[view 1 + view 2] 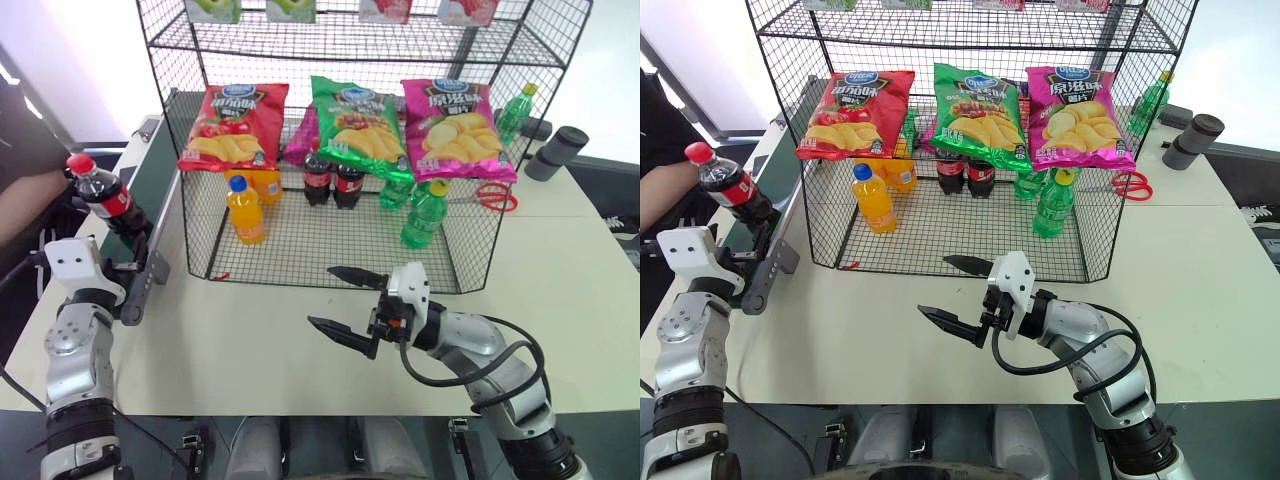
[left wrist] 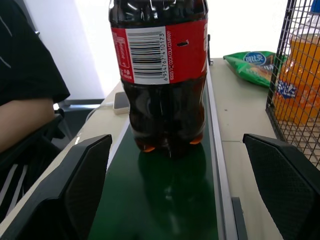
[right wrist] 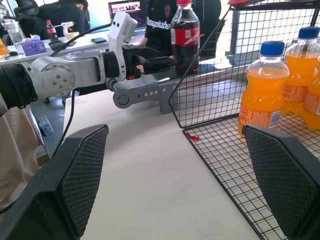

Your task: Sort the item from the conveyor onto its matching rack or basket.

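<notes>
The small plastic cola bottle [image 2: 159, 75], filled with dark brown-black liquid, wears a red label whose white panel carries a barcode and the vertical line "6954767410173 COCA-COLA COMPANY". Its cap is red, and its lobed base rests upright on the dark green belt of the long narrow conveyor [image 2: 160, 200], near the belt's grey metal end roller.

The left gripper [image 2: 192, 190] has its two black fingers spread wide on either side of the belt, short of the bottle and touching nothing. The right gripper [image 1: 343, 302] points sideways over the pale tabletop [image 1: 250, 350], its jaws equally wide apart and empty (it sits just in front of the basket's open front edge).

The large black wire-mesh basket [image 1: 300, 250] forms the bottom tier of the tall wire shelf. Inside stand an orange soda bottle with a blue cap [image 1: 245, 210], two more small cola bottles [image 1: 333, 180] and green bottles with yellow caps [image 1: 424, 215]. Three crisp bags hang above them: a red bag [image 1: 232, 127], a green bag [image 1: 358, 125] and a pink bag [image 1: 455, 130], each with a blue oval logo and Chinese lettering too small to read. Red-handled scissors [image 1: 492, 197] lie on the table to the right of the basket.

A person's forearm [image 1: 665, 185] shows beside the conveyor.
</notes>
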Tool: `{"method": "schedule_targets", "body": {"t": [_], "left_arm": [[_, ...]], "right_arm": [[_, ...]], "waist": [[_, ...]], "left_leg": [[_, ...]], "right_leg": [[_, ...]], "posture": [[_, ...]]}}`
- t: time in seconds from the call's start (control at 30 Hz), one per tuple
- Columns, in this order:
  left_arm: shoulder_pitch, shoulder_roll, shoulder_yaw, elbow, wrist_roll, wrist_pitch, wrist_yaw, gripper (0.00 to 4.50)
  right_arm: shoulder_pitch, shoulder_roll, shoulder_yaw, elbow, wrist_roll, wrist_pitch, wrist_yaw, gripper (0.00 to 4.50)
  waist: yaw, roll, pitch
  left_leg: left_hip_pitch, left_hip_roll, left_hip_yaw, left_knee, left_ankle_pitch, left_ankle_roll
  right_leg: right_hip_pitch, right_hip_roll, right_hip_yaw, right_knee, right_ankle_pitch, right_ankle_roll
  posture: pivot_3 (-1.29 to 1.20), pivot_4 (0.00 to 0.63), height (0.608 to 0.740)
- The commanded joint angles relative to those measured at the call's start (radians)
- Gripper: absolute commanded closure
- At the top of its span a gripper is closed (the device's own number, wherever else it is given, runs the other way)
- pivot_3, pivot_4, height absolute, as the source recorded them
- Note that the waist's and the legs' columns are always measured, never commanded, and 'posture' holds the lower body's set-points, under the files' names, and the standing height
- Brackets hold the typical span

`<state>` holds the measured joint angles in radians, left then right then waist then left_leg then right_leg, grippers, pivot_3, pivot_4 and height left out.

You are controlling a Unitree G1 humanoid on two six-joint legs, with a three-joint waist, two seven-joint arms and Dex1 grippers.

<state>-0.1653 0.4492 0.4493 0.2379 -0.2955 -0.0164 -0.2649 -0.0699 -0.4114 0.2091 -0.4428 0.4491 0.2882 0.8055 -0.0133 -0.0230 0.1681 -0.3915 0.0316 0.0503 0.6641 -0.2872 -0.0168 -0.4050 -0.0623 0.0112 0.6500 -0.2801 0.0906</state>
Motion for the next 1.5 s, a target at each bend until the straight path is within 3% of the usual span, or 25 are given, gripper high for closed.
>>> {"method": "schedule_targets", "body": {"t": [0.03, 0.2, 0.37, 0.53, 0.73, 0.93, 1.07, 1.33, 1.5], "left_arm": [[-0.019, 0.009, 0.031, 0.000, -0.014, -0.030, 0.009, 0.00], [-0.023, 0.012, 0.040, 0.022, -0.019, -0.034, 0.014, 0.00], [-0.017, 0.016, 0.048, 0.021, -0.021, -0.039, 0.017, 1.60], [-0.002, 0.051, 0.079, -0.037, -0.072, -0.046, -0.046, 1.61], [0.027, 0.146, 0.075, -0.222, -0.241, 0.079, -0.253, 1.61], [0.112, 0.204, -0.050, -0.485, -0.384, 0.282, -0.429, 1.61], [0.129, 0.224, -0.233, -0.552, -0.305, 0.306, -0.537, 1.61], [-0.039, 0.090, -0.516, -0.486, -0.187, 0.237, -0.644, 1.61], [-0.125, 0.023, -0.603, -0.436, -0.149, 0.199, -0.711, 1.61]], "right_arm": [[-0.011, 0.009, -0.007, -0.025, 0.019, -0.009, 0.005, 0.05], [-0.013, 0.010, -0.005, -0.026, 0.024, -0.005, 0.003, 0.05], [-0.014, 0.012, -0.004, -0.025, 0.026, -0.002, 0.003, 0.00], [-0.011, 0.012, -0.008, -0.030, 0.028, 0.006, -0.008, 0.00], [-0.019, -0.006, -0.038, -0.018, 0.013, 0.006, -0.027, 0.00], [-0.059, -0.017, -0.086, -0.011, 0.065, 0.050, -0.020, 0.00], [-0.092, -0.001, -0.097, -0.014, 0.084, 0.078, -0.040, 0.00], [-0.129, 0.032, -0.070, -0.027, 0.075, 0.111, -0.090, 0.00], [-0.122, 0.036, -0.067, -0.033, 0.069, 0.116, -0.107, 0.00]], "waist": [[0.000, 0.000, 0.000], [0.000, 0.000, 0.000], [0.001, 0.000, 0.000], [0.000, -0.002, 0.000], [-0.001, -0.006, 0.000], [-0.003, -0.006, 0.000], [-0.005, -0.005, 0.001], [-0.001, -0.002, 0.002], [-0.001, -0.002, 0.002]], "left_leg": [[0.000, 0.000, 0.000, 0.000, 0.000, 0.000], [0.000, 0.000, 0.000, 0.000, 0.000, 0.000], [0.000, 0.000, 0.000, 0.000, 0.000, 0.000], [0.000, 0.000, 0.000, 0.000, 0.000, 0.000], [-0.001, 0.001, -0.001, 0.000, 0.000, 0.000], [-0.001, 0.000, -0.001, -0.001, 0.000, -0.001], [-0.001, 0.000, -0.001, -0.002, 0.000, -0.001], [-0.002, -0.001, 0.000, -0.002, 0.000, 0.000], [-0.003, -0.001, 0.001, -0.001, 0.000, 0.000]], "right_leg": [[0.000, 0.000, 0.000, 0.000, 0.000, 0.000], [0.000, 0.000, 0.000, 0.000, 0.000, 0.000], [0.000, 0.000, 0.000, 0.000, 0.000, 0.000], [0.000, 0.000, 0.000, 0.000, 0.000, 0.000], [-0.001, -0.001, -0.001, -0.001, 0.000, 0.000], [-0.001, -0.004, 0.000, -0.002, -0.002, -0.004], [-0.001, -0.004, 0.000, -0.002, -0.002, -0.004], [-0.002, -0.003, 0.000, -0.002, -0.002, -0.004], [-0.002, 0.000, 0.000, -0.002, 0.000, -0.001]], "posture": [[0.00, 0.150, 0.740], [0.00, 0.150, 0.740], [0.00, 0.150, 0.740], [0.00, 0.150, 0.740], [0.00, 0.150, 0.740], [0.00, 0.150, 0.740], [0.00, 0.150, 0.740], [0.00, 0.150, 0.740], [0.00, 0.150, 0.740]]}}
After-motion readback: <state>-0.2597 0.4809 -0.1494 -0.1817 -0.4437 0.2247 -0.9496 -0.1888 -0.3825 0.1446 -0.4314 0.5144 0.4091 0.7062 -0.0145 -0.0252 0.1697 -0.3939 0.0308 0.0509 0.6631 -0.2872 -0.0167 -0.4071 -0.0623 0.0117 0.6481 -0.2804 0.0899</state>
